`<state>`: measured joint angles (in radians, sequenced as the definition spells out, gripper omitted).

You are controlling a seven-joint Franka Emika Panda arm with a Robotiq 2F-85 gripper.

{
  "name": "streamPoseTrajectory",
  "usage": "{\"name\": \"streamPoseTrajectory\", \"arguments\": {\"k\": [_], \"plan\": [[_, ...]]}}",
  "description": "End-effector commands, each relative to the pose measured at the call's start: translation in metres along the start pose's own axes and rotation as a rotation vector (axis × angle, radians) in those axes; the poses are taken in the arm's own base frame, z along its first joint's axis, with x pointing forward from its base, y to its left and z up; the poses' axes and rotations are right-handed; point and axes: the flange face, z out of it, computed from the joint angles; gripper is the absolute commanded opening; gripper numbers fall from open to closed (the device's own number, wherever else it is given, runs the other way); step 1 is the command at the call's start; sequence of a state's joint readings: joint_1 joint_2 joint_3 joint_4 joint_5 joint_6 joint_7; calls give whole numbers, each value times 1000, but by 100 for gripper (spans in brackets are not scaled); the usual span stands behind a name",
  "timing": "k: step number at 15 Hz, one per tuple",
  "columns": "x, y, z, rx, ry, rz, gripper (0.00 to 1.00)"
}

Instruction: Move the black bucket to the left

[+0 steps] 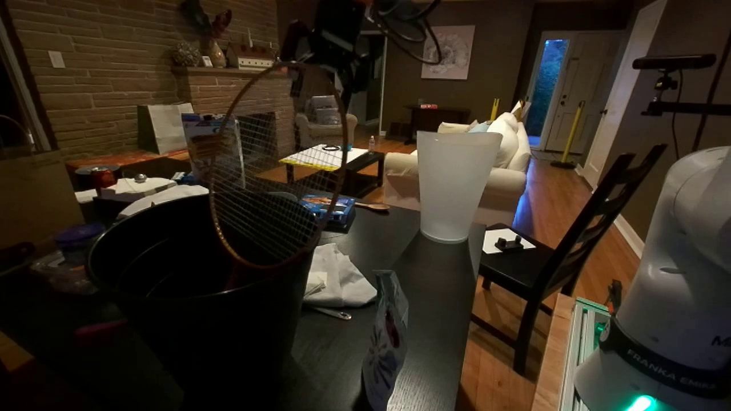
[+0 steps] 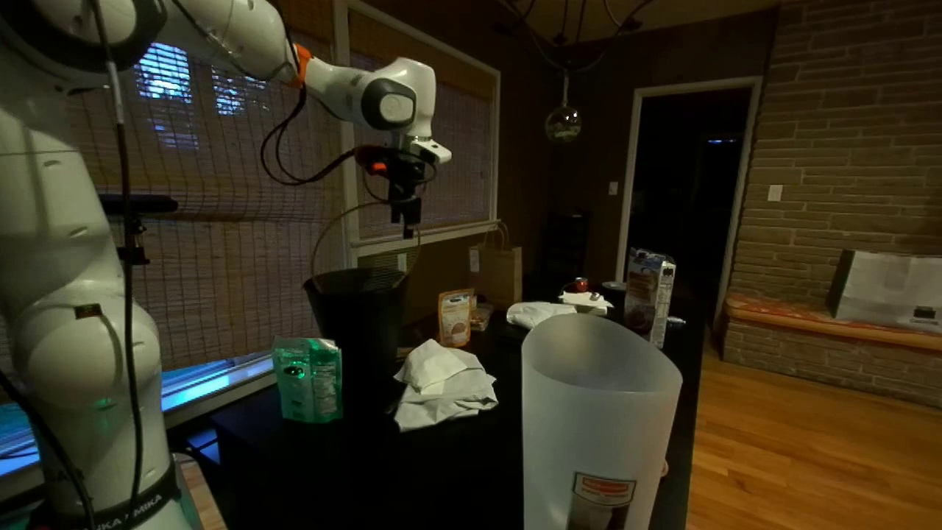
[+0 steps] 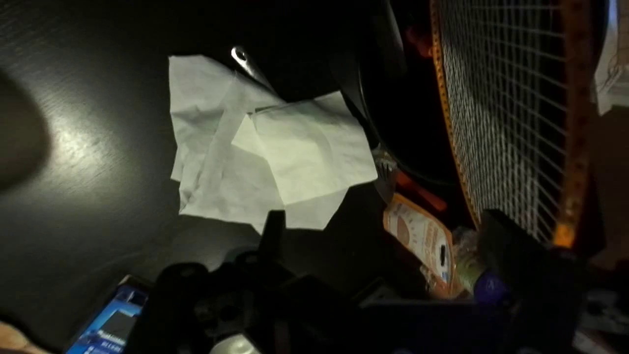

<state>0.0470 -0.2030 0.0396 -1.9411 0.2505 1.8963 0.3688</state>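
Observation:
The black bucket point(image 1: 217, 342) stands upright on the dark table; it also shows in an exterior view point(image 2: 359, 316) and at the upper right of the wrist view point(image 3: 408, 132). A racket point(image 1: 274, 171) stands in it, head up above the rim; it fills the right side of the wrist view point(image 3: 506, 113). My gripper point(image 2: 406, 221) is above the bucket, close to the racket's head. In the wrist view its fingers point(image 3: 385, 215) are wide apart with nothing held between them. The right finger overlaps the racket's edge; I cannot tell whether they touch. The bucket's wire handle cannot be made out.
A white bin point(image 1: 457, 182) stands on the table. White paper point(image 2: 445, 383) lies beside the bucket with a spoon point(image 1: 331, 312) handle. A green pouch point(image 2: 307, 379), an orange pouch point(image 2: 455, 318) and a blue box point(image 1: 331, 208) are nearby. A chair point(image 1: 537, 268) stands at the table's edge.

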Motion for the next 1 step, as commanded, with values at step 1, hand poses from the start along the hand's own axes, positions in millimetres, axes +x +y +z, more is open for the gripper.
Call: {"name": "streamPoseTrajectory", "arguments": {"k": [1], "plan": [[0, 7, -20, -10, 45, 28, 100]]}}
